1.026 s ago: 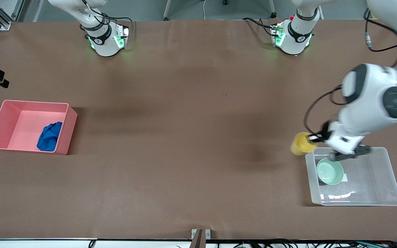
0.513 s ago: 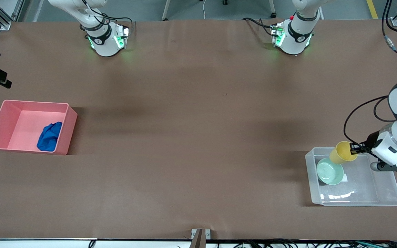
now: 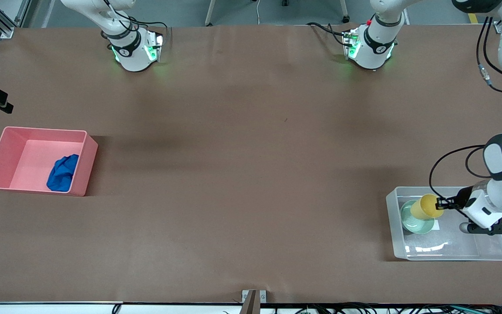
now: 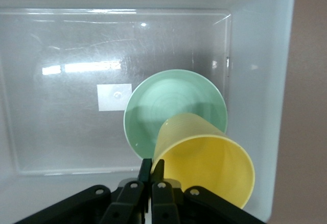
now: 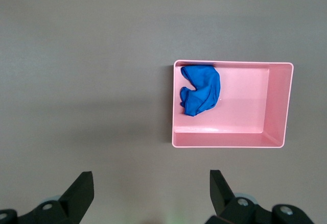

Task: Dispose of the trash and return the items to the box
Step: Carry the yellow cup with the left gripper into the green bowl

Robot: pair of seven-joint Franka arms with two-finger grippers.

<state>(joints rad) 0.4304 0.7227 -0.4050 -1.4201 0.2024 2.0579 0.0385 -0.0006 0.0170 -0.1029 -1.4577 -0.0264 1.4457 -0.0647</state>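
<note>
Since a second ago the left gripper (image 3: 439, 203) has carried the yellow cup (image 3: 425, 206) from beside the clear box (image 3: 493, 256) to over the green bowl (image 3: 416, 224) lying in it. From the left wrist, fingers (image 4: 145, 170) pinch the cup's rim, the cup tilted above the bowl. From the right wrist, the waiting right gripper (image 5: 150, 193) hangs spread above the table near the pink bin (image 5: 230, 140), which holds the blue cloth (image 5: 200, 95).

Front view: high, across the table (image 3: 242, 174), facing both bases, covering all of it.
Left wrist view: close, straight down into the clear box (image 4: 61, 152), shared with front view.
Right wrist view: high, looking down on the pink bin (image 5: 230, 138), also shared.
</note>
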